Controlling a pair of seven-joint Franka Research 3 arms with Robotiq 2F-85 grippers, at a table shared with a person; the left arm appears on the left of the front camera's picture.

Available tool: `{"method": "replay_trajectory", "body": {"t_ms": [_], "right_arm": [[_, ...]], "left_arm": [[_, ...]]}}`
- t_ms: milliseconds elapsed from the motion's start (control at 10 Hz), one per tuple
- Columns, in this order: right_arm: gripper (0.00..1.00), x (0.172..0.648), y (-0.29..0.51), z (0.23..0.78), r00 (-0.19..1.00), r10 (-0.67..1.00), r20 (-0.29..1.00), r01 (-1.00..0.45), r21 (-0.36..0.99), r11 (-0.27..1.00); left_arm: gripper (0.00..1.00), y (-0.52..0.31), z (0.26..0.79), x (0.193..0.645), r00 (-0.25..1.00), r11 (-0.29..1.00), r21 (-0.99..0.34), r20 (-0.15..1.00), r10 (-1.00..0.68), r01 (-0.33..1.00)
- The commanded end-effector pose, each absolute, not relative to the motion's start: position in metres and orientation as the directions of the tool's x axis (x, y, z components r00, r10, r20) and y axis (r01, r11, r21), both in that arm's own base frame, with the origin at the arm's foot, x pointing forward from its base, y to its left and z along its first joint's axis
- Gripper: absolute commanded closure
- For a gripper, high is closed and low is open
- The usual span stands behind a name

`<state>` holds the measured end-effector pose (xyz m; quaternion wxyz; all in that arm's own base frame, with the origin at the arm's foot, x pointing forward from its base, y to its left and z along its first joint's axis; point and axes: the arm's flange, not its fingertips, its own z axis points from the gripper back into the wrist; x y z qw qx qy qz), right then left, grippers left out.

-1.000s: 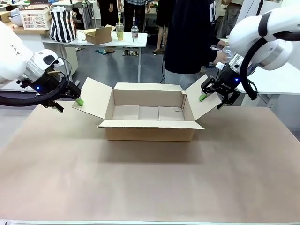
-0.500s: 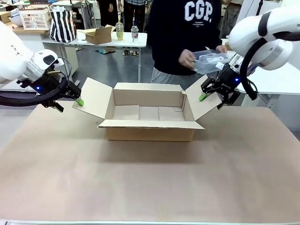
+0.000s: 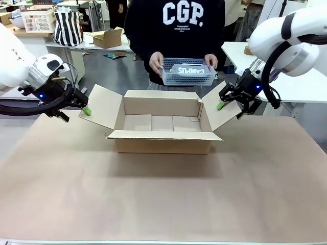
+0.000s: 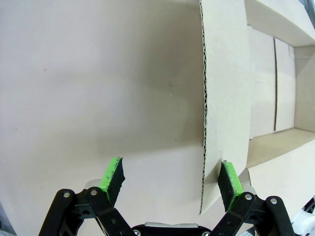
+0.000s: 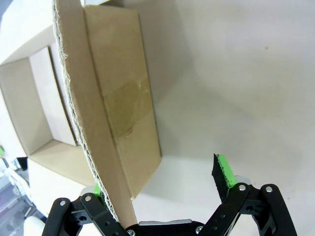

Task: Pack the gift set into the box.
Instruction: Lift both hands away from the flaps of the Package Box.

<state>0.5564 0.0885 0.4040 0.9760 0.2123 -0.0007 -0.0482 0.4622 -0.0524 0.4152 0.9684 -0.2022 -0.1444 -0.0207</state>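
Beyond table (image 3: pixel 163 204), hands (image 3: pixel 156 62) (the person's) hold gift set (image 3: pixel 187 74), seemingly above box (image 3: pixel 163 145).

Work table (image 3: pixel 163 204), tan-brown top, fills lower half of frame. Grey floor (image 3: pixel 110 71) behind it. Upper left: white table (image 3: pixel 138 46) carrying small open carton (image 3: pixel 106 38) and two bottles (image 3: pixel 130 33). Striped bag (image 3: pixel 68 26) and white mesh basket (image 3: pixel 39 20) further left. Right edge: second white table (image 3: pixel 306 92).

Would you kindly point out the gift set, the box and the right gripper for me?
gift set (image 3: pixel 186 79), front view, on its grey dotted panel.
box (image 3: pixel 162 145), front view, on its near outer wall.
right gripper (image 3: pixel 230 110), front view, midway between its fingertips.
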Motion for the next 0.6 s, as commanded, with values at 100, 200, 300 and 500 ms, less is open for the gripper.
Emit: {"method": "replay_trajectory", "body": {"t_ms": [100, 200, 300, 500], "right_arm": [[0.0, 0.5572, 0.0916, 0.4015, 0.995, -0.099, -0.024, 0.101, 0.397, 0.912], [0.0, 0.5572, 0.0916, 0.4015, 0.995, -0.099, -0.024, 0.101, 0.397, 0.912], [0.0, 0.5572, 0.0916, 0.4015, 0.995, -0.099, -0.024, 0.101, 0.397, 0.912], [0.0, 0.5572, 0.0916, 0.4015, 0.995, -0.099, -0.024, 0.101, 0.397, 0.912]], "left_arm": [[0.0, -0.0523, 0.4192, 0.4617, 0.961, 0.921, -0.38, 0.275, 0.021, 0.088], [0.0, -0.0523, 0.4192, 0.4617, 0.961, 0.921, -0.38, 0.275, 0.021, 0.088], [0.0, -0.0523, 0.4192, 0.4617, 0.961, 0.921, -0.38, 0.275, 0.021, 0.088], [0.0, -0.0523, 0.4192, 0.4617, 0.961, 0.921, -0.38, 0.275, 0.021, 0.088]]}}
